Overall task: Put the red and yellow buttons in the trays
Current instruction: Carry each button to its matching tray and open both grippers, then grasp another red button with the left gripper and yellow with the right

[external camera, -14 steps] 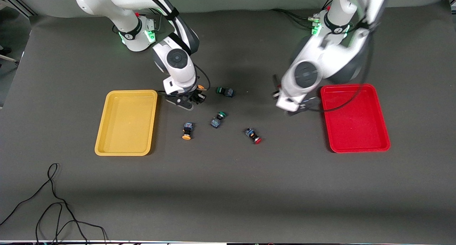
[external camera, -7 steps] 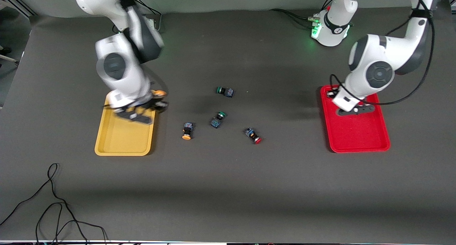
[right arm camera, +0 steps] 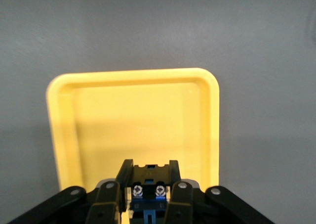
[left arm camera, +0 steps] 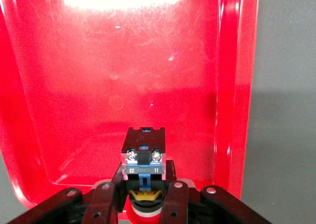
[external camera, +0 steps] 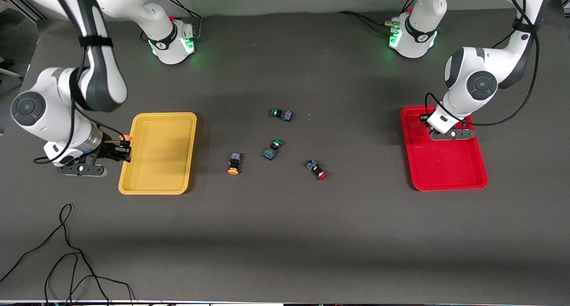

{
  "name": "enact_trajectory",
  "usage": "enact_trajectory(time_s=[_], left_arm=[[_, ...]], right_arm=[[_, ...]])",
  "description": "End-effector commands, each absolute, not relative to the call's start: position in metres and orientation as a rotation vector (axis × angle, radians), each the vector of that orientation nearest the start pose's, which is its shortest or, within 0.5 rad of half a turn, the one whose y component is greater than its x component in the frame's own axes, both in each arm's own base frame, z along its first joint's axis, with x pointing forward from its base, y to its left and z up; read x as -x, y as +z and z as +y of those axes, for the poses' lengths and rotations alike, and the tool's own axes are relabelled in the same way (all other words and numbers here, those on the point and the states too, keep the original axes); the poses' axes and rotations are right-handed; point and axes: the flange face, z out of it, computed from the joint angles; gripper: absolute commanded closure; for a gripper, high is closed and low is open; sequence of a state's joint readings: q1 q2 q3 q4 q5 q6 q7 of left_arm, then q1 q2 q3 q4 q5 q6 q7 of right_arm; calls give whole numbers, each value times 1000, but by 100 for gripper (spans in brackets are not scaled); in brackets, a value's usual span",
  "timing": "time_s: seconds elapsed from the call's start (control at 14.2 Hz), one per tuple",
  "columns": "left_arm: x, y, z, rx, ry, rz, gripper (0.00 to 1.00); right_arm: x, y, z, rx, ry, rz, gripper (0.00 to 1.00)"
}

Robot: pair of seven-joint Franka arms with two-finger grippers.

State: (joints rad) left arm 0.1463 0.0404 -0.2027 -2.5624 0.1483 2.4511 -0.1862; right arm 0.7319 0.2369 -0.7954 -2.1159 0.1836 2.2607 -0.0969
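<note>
The left end effector (external camera: 446, 131) hangs over the red tray (external camera: 449, 172), above the tray's end farther from the front camera, clamped on a red button (left arm camera: 143, 164). In the left wrist view that button's dark body sticks out past the fingers (left arm camera: 106, 199) over the tray floor.

The right end effector (external camera: 116, 151) is at the rim of the yellow tray (external camera: 156, 181) on the side toward the right arm's end of the table, closed on a yellow button (external camera: 125, 138) whose orange cap shows just above the fingers. In the right wrist view the button's body points in across the tray.

On the table (external camera: 285, 234) between the trays lie four more switches. The loose yellow button (external camera: 234, 163) lies with its long axis running toward the front camera, cap nearest it. The loose red button (external camera: 316, 169) lies slanted, cap toward the camera and the left arm's end. Two green-capped switches (external camera: 272, 148) (external camera: 281, 114) lie farther from the camera; all four are apart from one another and well apart from both trays. Both tray floors are bare. A black cable (external camera: 67, 257) lies loose near the table's edge nearest the camera.
</note>
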Motion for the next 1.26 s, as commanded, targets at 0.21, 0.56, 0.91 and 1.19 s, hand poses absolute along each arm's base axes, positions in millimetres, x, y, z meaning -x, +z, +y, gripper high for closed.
enact_trajectory(time_s=[0.21, 0.56, 0.91, 1.19], left_arm=[[-433, 248, -25, 3024, 204, 29, 0], [-477, 284, -113, 3001, 238, -31, 0], [-537, 258, -293, 2985, 193, -577, 0], [-581, 247, -363, 2982, 139, -909, 0]], right_arm=[[-565, 216, -56, 3161, 57, -28, 78], [-576, 224, -49, 3140, 40, -25, 0], [-610, 318, -29, 3112, 108, 2, 0], [-623, 388, -12, 3100, 137, 51, 0]])
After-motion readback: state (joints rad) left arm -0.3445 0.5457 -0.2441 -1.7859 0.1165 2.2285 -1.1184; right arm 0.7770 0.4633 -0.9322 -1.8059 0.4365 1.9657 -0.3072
